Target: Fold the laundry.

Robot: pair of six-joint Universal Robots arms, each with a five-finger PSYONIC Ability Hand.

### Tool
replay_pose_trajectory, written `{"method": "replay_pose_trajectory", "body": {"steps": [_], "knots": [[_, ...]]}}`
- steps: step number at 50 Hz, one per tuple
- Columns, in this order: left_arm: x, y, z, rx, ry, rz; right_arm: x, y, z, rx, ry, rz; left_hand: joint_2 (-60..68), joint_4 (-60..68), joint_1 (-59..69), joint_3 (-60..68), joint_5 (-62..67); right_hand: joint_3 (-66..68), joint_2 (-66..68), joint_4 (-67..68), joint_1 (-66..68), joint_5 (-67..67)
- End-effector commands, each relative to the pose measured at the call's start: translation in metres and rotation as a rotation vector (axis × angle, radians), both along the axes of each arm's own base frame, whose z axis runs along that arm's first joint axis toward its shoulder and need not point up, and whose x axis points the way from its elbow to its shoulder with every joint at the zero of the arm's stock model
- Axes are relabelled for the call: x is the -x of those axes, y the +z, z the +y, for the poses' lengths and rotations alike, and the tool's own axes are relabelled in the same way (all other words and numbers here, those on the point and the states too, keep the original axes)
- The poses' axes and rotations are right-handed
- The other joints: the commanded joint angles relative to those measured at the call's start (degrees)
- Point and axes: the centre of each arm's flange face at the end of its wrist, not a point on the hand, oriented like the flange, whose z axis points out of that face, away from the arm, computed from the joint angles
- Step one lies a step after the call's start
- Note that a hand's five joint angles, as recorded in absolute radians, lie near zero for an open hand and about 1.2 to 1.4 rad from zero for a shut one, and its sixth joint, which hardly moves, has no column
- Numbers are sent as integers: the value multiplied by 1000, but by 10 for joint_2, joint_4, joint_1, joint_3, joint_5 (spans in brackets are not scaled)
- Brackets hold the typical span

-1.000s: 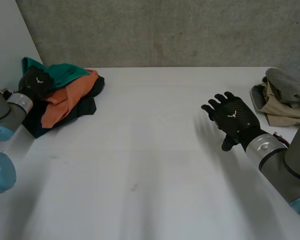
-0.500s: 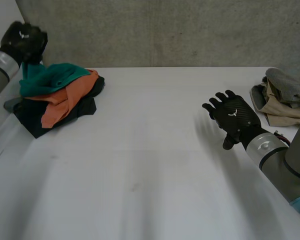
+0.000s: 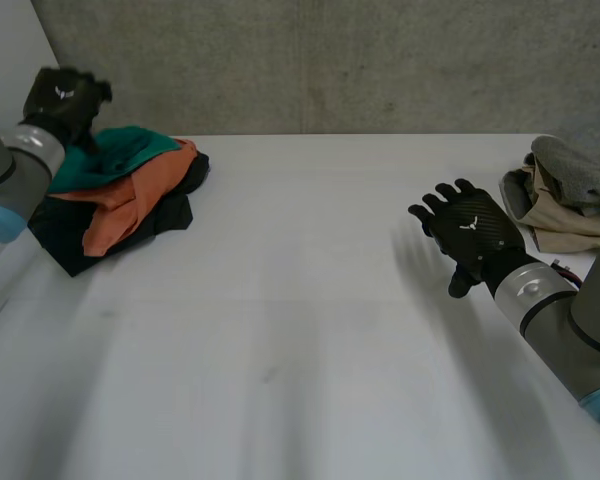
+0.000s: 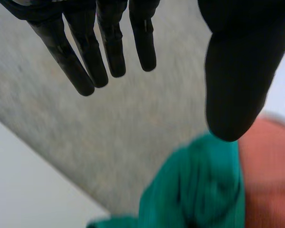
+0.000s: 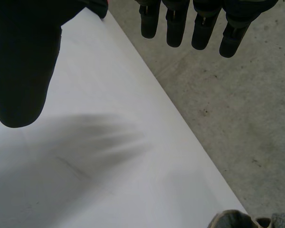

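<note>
Table [image 3: 280, 350], plain white, runs from its near edge to a grey concrete wall [image 3: 330, 60] behind its far edge. From the near right corner the right arm [image 3: 570, 320] reaches inward. The right hand [image 3: 472, 235] hovers above the right half of the table with its back turned up. Its fingers are spread and straight, and it holds nothing. In the right wrist view its fingers [image 5: 202, 28] and thumb [image 5: 23, 61] stand apart over bare white surface. Beyond this hand, along the right edge toward the far right corner, lies a heap of beige cloth [image 3: 565, 225] with a grey cloth [image 3: 580, 165] on top, apart from the hand. Across the table, at the far left corner, sits the other pile. A dark cloth [image 3: 75, 245] lies lowest, an orange cloth [image 3: 130, 205] is draped over it, and a teal cloth [image 3: 125, 150] is bunched on top toward the far edge. The left arm [image 3: 10, 175] comes in over the left edge, and the left hand [image 3: 62, 98] is raised above the left end of this pile, over the teal cloth. In the left wrist view its fingers [image 4: 85, 57] hang straight and its thumb [image 4: 237, 71] stands apart from them, with nothing between, so the hand is loose and unclenched. The teal cloth lies just under the thumb tip with the orange cloth beside it. Whether the thumb touches the teal cloth cannot be told.
</note>
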Motion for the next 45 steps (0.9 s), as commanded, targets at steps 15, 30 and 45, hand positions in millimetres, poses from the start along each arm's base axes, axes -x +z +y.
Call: {"method": "replay_pose_trajectory", "body": {"steps": [15,30,45], "knots": [[-55,-107,-50,16,-21,-449,3,-8,-5,13,-3,49,100,99,102,102,97,-18,-19,-19,-28,-28],[-70,-120,-58,114,12,-585,5,-4,-7,27,-9,50,520,519,522,522,517,-18,-19,-19,-28,-28],[-2,49,-20,355,-18,-315,3,-4,-6,45,-7,85,521,520,522,523,517,-18,-19,-19,-28,-28]]}}
